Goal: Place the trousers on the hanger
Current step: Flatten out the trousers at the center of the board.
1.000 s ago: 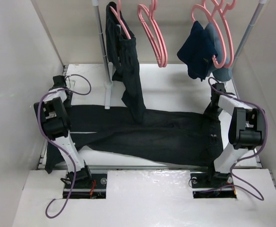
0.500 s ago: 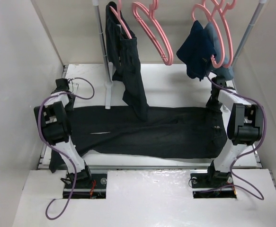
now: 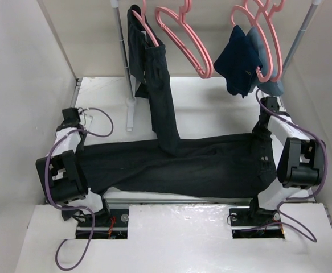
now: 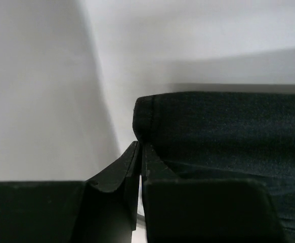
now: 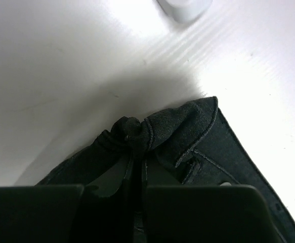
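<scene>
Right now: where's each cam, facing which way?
Top external: above and behind the bases, facing down at the table; both arms show, the trousers between them.
Left wrist: on the left arm, facing along the left gripper, shut on a trouser edge.
Right wrist: on the right arm, facing down past the right gripper, pinching bunched fabric.
Shared: all show the trousers.

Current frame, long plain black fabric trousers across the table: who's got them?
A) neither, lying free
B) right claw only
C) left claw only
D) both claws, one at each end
D: the left claw is shut on a hem corner of the long plain black fabric trousers, and the right claw pinches a bunched fold at the opposite end, with the cloth stretched between them in the top view.
</scene>
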